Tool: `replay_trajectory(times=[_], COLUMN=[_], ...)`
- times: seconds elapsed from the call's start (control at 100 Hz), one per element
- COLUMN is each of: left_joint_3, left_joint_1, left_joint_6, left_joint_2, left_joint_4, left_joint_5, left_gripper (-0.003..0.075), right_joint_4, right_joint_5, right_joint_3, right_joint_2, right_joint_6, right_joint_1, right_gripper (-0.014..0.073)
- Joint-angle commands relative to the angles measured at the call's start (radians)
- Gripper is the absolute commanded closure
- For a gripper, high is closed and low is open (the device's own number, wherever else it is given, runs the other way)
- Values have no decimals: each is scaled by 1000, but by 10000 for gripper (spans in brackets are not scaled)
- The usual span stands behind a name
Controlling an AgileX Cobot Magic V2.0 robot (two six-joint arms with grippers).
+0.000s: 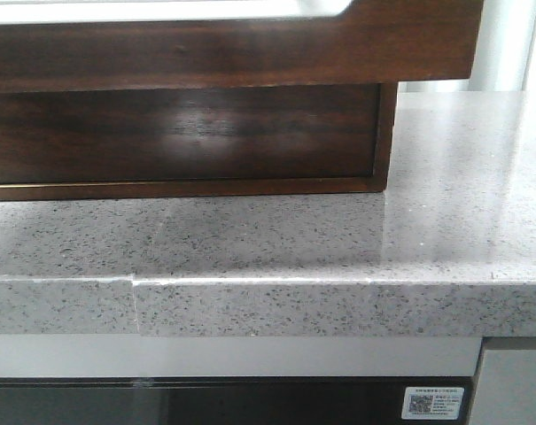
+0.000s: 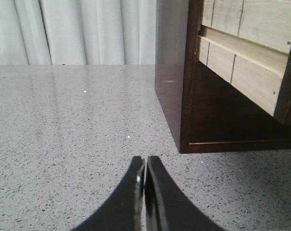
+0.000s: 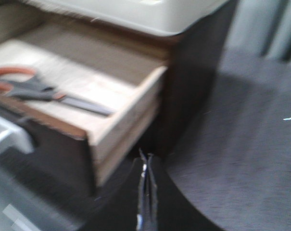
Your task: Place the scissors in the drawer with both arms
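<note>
Scissors (image 3: 44, 91) are lying flat inside the drawer (image 1: 223, 49), which is pulled out from the cabinet (image 1: 188, 142), orange handles toward the dark front, blades pointing across the pale floor toward its side wall. Right gripper (image 3: 146, 166) hangs just outside that side wall, fingers pressed together, holding nothing. Left gripper (image 2: 145, 168) sits over the counter (image 1: 338, 239) just off the cabinet's near corner, fingers also closed tight and empty. The right wrist view is blurred.
</note>
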Motion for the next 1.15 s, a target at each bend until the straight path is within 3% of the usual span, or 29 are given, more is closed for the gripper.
replay_trajectory(times=[0.0,0.24,0.44,1.14], left_joint_3=[37,37,37,37], left_joint_1=[3,3,3,3], left_joint_6=[1,1,1,1], left_joint_2=[-31,-31,-31,-31], left_joint_4=[-11,-11,-11,-11], left_joint_5=[-82,-82,-82,-82], left_gripper=[741,741,741,741], right_joint_4=[-10,-15,-15,-15], right_joint_5=[-183,-506,-535,-528], right_joint_3=[83,472,666,701], right_joint_2=[-109,-403,-558,-579], right_joint_6=[0,0,0,0], right_joint_1=[-97,-332,-380,-383], right_gripper=[662,662,662,662])
